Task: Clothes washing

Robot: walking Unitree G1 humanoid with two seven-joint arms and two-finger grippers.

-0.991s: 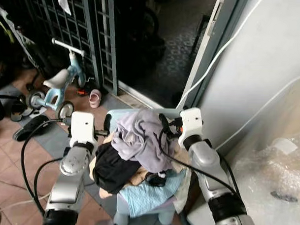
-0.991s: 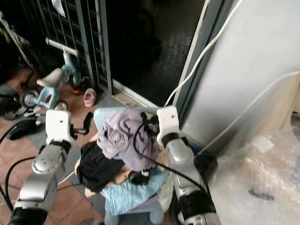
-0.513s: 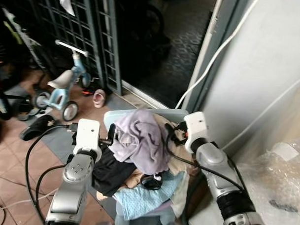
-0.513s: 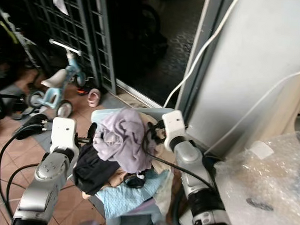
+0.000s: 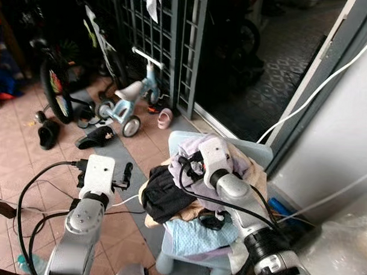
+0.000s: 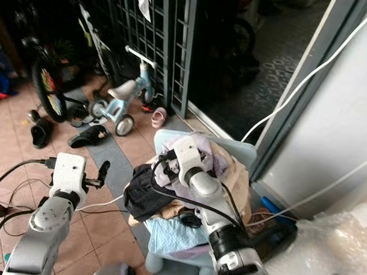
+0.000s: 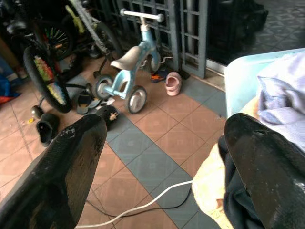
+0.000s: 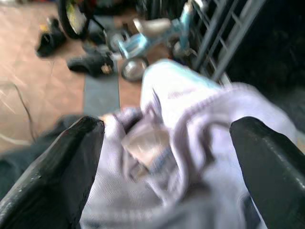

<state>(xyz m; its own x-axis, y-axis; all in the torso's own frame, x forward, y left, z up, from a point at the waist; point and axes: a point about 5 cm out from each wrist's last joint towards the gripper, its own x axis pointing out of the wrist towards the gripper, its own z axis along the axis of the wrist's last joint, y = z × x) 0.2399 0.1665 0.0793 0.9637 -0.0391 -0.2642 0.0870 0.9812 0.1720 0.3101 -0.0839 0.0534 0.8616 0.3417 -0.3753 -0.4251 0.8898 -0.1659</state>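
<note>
**Grippers at the laundry heap**

A pile of mixed clothes (image 5: 187, 204) sits heaped on a pale blue plastic chair (image 5: 255, 153) on the tiled floor (image 5: 26, 162). The right gripper (image 8: 162, 157) hovers over the crumpled lilac garment (image 8: 190, 124) at the chair's back edge — fingers spread wide. The left gripper (image 7: 162, 157) hangs beside the chair's left edge, also spread — holding nothing.

Soft matt cloth clothes (image 5: 196, 198) heap on a smooth pale-blue plastic chair (image 5: 258, 154). Floor (image 5: 26, 162) of matt terracotta and grey tiles. Painted metal grille (image 5: 169, 28). Glossy white cable (image 5: 318, 88).
</note>
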